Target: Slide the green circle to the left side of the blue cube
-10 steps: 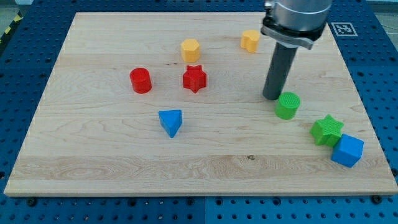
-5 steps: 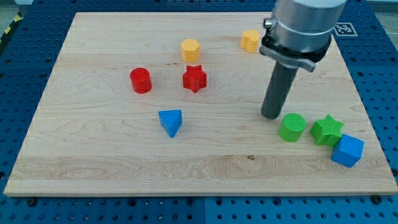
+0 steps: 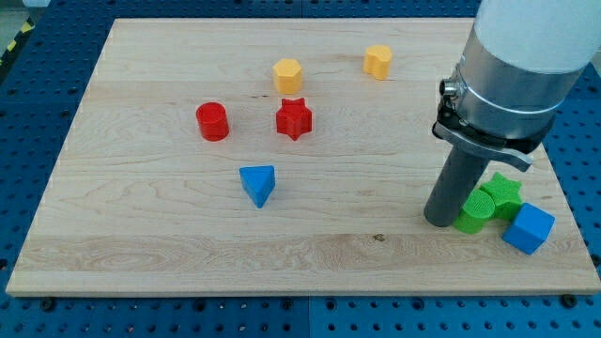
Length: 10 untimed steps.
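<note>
The green circle (image 3: pixel 474 213) lies near the view's bottom right, just left of the blue cube (image 3: pixel 528 228), with a small gap between them. The green star (image 3: pixel 504 191) sits right behind the circle, touching or nearly touching it and the cube. My tip (image 3: pixel 439 222) rests on the board against the green circle's left side; the rod hides part of the circle.
A blue triangle (image 3: pixel 257 184) lies at the board's centre left. A red cylinder (image 3: pixel 212 121) and a red star (image 3: pixel 294 118) sit above it. Two yellow blocks (image 3: pixel 287 74) (image 3: pixel 377 61) lie near the top. The board's right edge (image 3: pixel 563 188) is close to the cube.
My tip moved down and to the view's right, pushing the green circle down-right toward the blue cube. The green star and blue cube shifted slightly to the right.
</note>
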Each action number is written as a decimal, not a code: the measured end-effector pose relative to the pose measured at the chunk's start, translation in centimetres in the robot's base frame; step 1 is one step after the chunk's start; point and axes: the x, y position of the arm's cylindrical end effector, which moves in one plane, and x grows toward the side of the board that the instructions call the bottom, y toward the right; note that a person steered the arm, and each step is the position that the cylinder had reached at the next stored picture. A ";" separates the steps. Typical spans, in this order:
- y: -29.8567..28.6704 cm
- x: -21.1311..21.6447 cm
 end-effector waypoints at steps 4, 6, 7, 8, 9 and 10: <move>1.9 -3.5; 1.8 -2.2; 1.8 -3.6; 1.8 -3.8; 2.4 -2.0; 2.7 -1.1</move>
